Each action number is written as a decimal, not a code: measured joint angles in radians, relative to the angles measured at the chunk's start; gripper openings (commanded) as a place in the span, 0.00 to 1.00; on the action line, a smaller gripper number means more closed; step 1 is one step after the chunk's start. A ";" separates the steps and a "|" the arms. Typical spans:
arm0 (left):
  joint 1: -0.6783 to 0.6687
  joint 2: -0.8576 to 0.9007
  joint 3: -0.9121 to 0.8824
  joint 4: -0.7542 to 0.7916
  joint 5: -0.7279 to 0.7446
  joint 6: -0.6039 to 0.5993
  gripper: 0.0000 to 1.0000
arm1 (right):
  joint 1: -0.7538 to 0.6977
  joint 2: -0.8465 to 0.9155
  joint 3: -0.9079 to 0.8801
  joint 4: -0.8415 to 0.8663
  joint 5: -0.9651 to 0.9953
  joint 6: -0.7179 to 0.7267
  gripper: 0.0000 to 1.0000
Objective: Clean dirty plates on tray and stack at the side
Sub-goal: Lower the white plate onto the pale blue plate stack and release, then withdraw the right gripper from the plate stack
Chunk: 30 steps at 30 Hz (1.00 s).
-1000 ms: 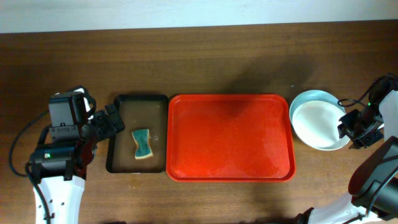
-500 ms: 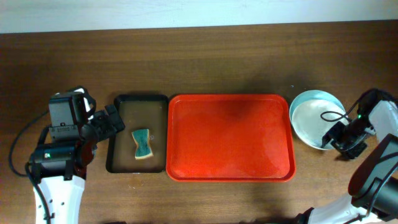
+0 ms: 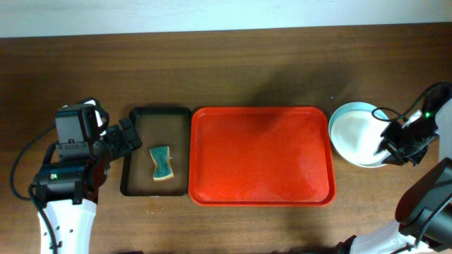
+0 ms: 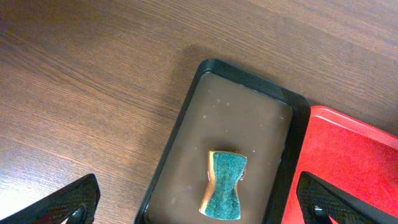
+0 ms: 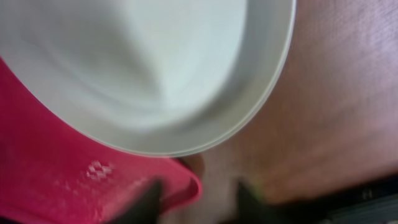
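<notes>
1. The stack of round shallow plates (image 3: pixel 357 134) is sitting on the table just beside the right short edge of the large bright red rectangular plastic tray (image 3: pixel 261 155), toward the table's right end. A white plate is lying on top with a pale blue rim showing beneath. Whether a third is lying under them I cannot tell.
2. The red tray is lying bare, with no plate on it, so the cleaning and stacking are looking all but done. What seems to be remaining is settling the stack and drawing the arm clear.
3. The right gripper (image 3: pixel 390 148) is hovering at the stack's right rim. Its wrist view is blurred, so I cannot tell whether its jaws are pinching the rim.
4. A teal-and-yellow sponge (image 3: pixel 162 163) is resting in the narrow black-rimmed brown tray (image 3: pixel 141 120), just beside the red tray's left edge.
5. The left gripper (image 3: pixel 129 137) is hanging spread wide at that small tray's left edge, holding nothing.
6. The dark brown wood-grain table (image 3: pixel 226 70) is carrying everything, and a pale wall (image 3: pixel 212 14) is running along its far edge.
</notes>
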 measured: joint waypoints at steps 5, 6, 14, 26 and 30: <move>0.000 0.000 0.000 0.000 0.000 0.000 0.99 | 0.000 0.000 -0.071 -0.109 0.159 0.207 0.08; 0.000 0.000 0.000 0.000 0.000 0.000 0.99 | 0.000 0.000 -0.096 -0.105 0.201 0.312 0.09; 0.000 0.000 0.000 0.000 0.000 0.000 0.99 | 0.000 -0.004 -0.231 0.212 0.286 0.603 0.04; 0.000 0.000 0.000 0.000 0.000 0.000 0.99 | 0.000 -0.004 -0.235 -0.039 0.210 0.421 0.21; 0.000 0.000 0.000 0.000 0.000 0.000 0.99 | 0.000 -0.004 -0.235 -0.130 0.188 0.389 0.28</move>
